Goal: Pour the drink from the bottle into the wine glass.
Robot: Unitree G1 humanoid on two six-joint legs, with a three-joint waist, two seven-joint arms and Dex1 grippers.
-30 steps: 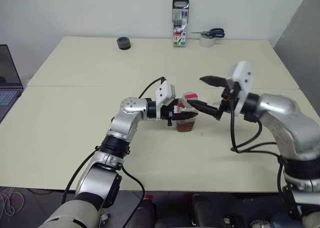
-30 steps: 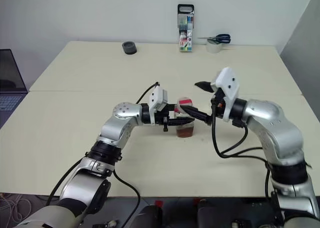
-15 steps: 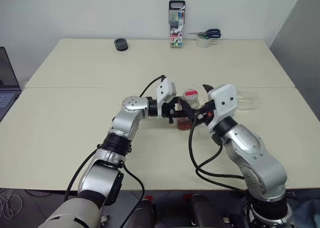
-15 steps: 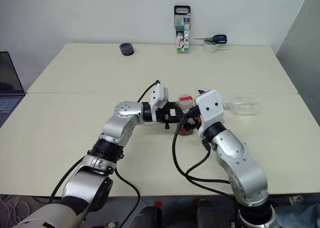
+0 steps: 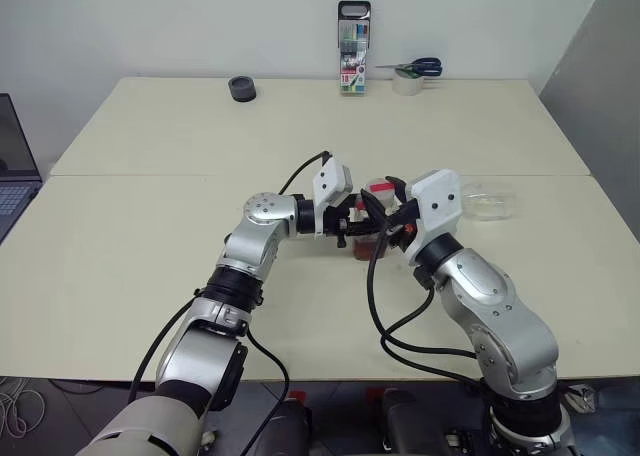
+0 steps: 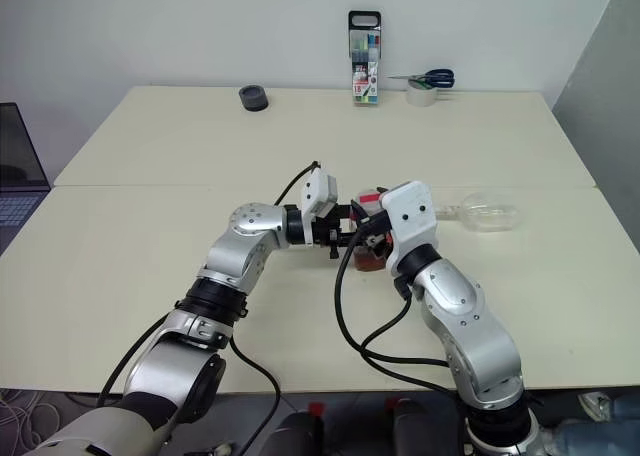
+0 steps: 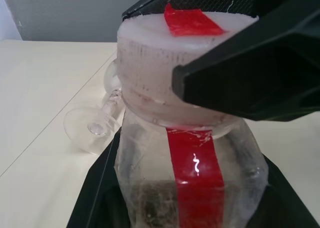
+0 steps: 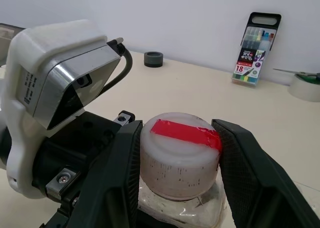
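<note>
The left hand (image 5: pixel 352 219) pinches the bottle (image 7: pixel 187 158) upright at mid-worktop (image 5: pixel 150 236); the right hand (image 8: pixel 175 153) appears pressed against its cap (image 8: pixel 179 155). Just right, the wine glass (image 5: pixel 490 200) lies toppled; a slipping cap twist could tip the bottle and spill the drink (image 5: pixel 370 246).

A: Where is the bottle (image 5: pixel 372 238) placed?

B: At the middle of the table (image 5: pixel 150 216), between the left gripper (image 5: pixel 352 223) and the right gripper (image 5: pixel 385 208).

A: And the wine glass (image 5: pixel 492 200)?

B: It is laid on its side, right of the bottle. A marker pack (image 5: pixel 353 49), scissors (image 5: pixel 418 66) on a tape roll (image 5: pixel 408 82), and a small ring (image 5: pixel 240 87) are set along the far edge.
</note>
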